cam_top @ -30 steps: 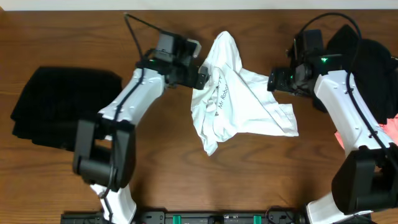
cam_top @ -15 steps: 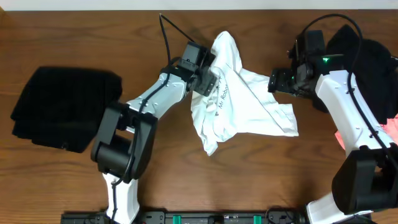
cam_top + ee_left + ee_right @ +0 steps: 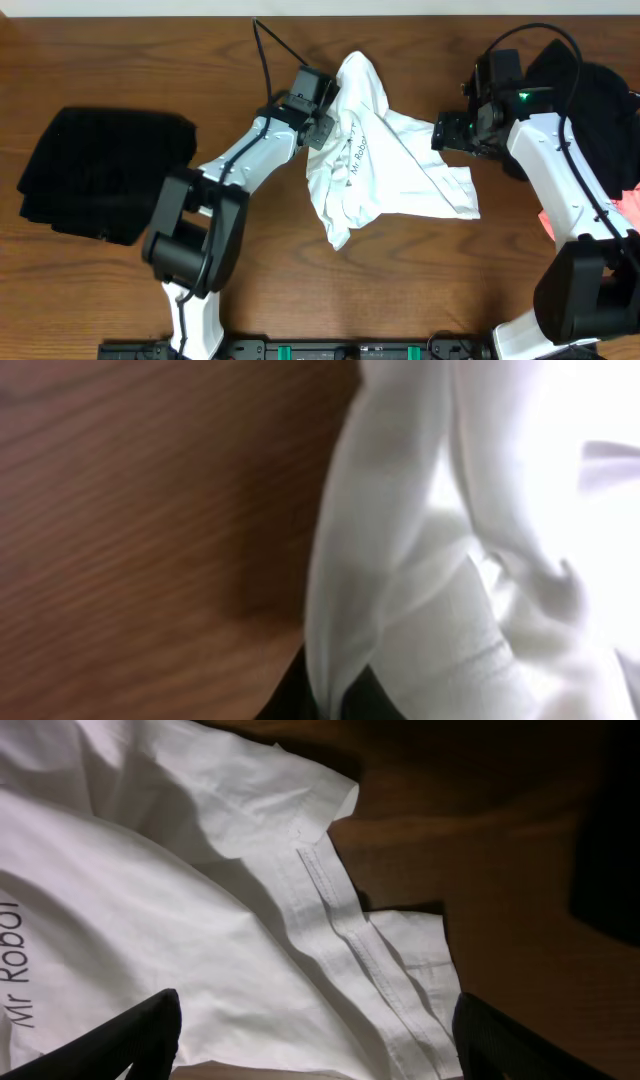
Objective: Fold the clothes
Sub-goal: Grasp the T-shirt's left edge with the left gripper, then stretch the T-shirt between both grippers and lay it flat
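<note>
wooden table (image 3: 100, 270). white t-shirt (image 3: 400, 170) crumpled at table centre. black garment (image 3: 90, 170) well left of shirt. left end effector (image 3: 327, 128) clamped on shirt's left edge. right end effector (image 3: 315, 1045) open over shirt's right edge. print (image 3: 355, 150) reads "mr robot".

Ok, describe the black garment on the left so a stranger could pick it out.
On the wooden table, go to the left end, past the left arm. The black garment lies there alone, touched by nothing. The other black cloth is at the right end, behind the right arm, beside something pink.
</note>
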